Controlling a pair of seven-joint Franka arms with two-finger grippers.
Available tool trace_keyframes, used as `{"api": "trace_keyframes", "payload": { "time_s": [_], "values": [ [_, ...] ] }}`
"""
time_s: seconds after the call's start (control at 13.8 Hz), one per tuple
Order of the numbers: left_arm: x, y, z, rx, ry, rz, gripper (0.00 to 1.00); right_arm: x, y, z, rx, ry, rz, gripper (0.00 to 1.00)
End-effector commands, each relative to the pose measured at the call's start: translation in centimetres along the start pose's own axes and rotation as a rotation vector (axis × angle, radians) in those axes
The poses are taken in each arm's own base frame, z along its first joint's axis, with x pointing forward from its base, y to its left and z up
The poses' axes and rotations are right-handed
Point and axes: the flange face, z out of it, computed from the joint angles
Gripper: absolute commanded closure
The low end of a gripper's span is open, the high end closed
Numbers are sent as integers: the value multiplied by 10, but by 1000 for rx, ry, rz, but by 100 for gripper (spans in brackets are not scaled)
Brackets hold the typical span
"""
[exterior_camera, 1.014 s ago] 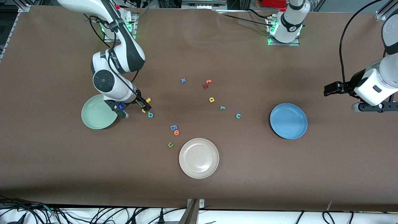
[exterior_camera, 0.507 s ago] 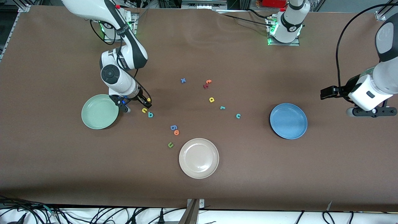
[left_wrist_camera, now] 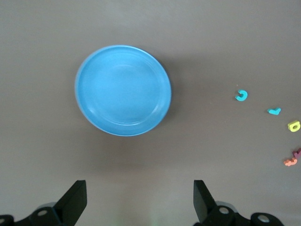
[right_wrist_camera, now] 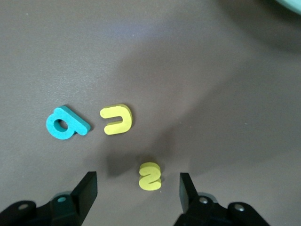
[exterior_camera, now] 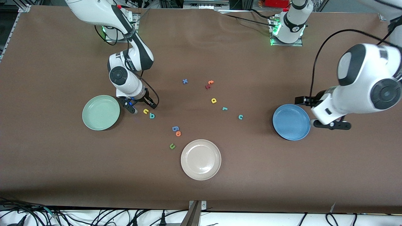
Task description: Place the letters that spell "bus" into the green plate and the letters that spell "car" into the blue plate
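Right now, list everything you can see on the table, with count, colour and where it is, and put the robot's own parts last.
green plate: 1, mint green, right arm's end.
blue plate: 1, blue, left arm's end.
cream plate: 1, cream white, mid-table, nearest the front camera.
"bus" letters: 3; yellow s, yellow u, teal b, beside the green plate.
"car" letters: 3; yellow a, teal r, teal c, mid-table.
Other letters: blue x, orange t, dark red letter, blue g, orange o, green u.
right gripper: open, over the yellow s.
left gripper: open, beside the blue plate.
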Motion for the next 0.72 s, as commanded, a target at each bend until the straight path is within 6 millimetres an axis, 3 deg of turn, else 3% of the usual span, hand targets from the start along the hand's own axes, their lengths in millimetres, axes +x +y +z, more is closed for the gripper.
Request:
{"api": "trace_keyframes", "payload": {
  "time_s": [0.0, 0.22, 0.43, 0.58, 0.65],
  "values": [
    [14, 42, 21, 5, -29, 55, 0, -3, 1, 1, 12, -2, -1, 38],
    [35, 94, 58, 34, 8, 127, 0, -3, 1, 1, 12, -2, -4, 44],
    [52, 119, 92, -17, 43, 143, 0, -3, 1, 2, 12, -2, -4, 44],
    [47, 147, 114, -6, 50, 145, 0, -4, 3, 3, 16, 1, -6, 44],
    [47, 147, 120, -10, 59, 122, 0, -3, 5, 5, 19, 5, -8, 44]
  ]
}}
